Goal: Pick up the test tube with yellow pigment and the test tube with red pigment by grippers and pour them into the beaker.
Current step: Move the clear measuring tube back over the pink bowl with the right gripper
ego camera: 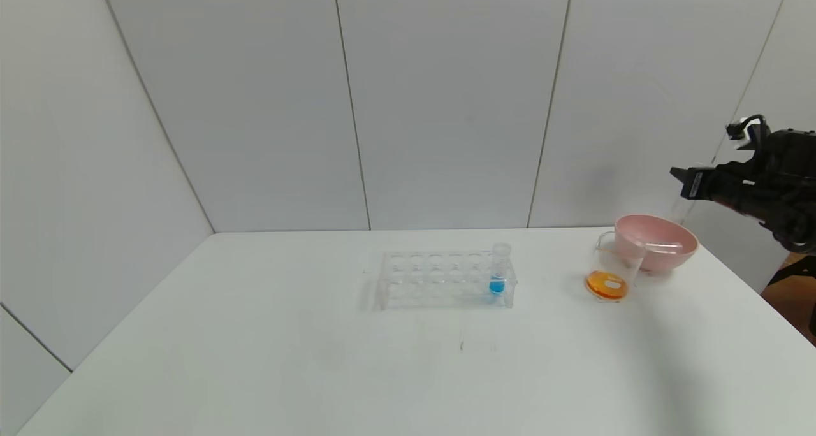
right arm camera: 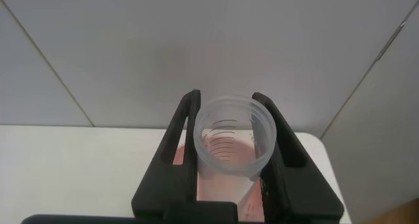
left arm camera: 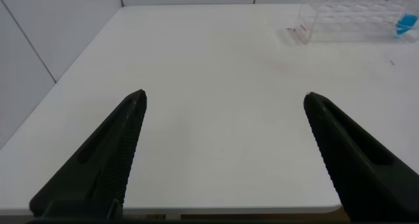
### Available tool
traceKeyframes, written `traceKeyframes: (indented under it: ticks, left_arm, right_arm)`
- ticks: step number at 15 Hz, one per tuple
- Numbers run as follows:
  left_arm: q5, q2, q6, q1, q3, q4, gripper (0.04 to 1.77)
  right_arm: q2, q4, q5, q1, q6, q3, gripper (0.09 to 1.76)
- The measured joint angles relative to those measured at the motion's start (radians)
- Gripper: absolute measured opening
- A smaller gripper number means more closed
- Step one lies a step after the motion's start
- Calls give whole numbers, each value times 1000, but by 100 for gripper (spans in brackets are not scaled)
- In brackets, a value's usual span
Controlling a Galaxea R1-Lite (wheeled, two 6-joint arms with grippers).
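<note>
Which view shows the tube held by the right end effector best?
The right wrist view: the tube fills the centre, mouth towards the camera, clamped by the right end effector, apparently empty. The head view shows it only as a faint clear shape. The left wrist view misses it.

1. White tabletop (ego camera: 255, 359), matte, corners rounded, evenly lit.
2. Pale grey panelled walls (ego camera: 446, 104) behind and at both sides; thin dark seams between panels.
3. Brown floor (ego camera: 790, 289) visible past the tabletop's right edge.
</note>
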Motion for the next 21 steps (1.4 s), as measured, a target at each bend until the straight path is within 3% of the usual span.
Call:
traceKeyframes:
  ticks: [4, 20, 21]
  left_arm:
    - [0, 0, 0, 0, 0, 0, 172]
    - [0, 0, 0, 0, 0, 0, 172]
    - [0, 0, 0, 0, 0, 0, 172]
  right_arm:
    - [81, -107, 1, -3, 16, 29, 59]
    - [144, -109, 19, -1, 13, 15, 60]
    - [144, -108, 19, -1, 13, 14, 75]
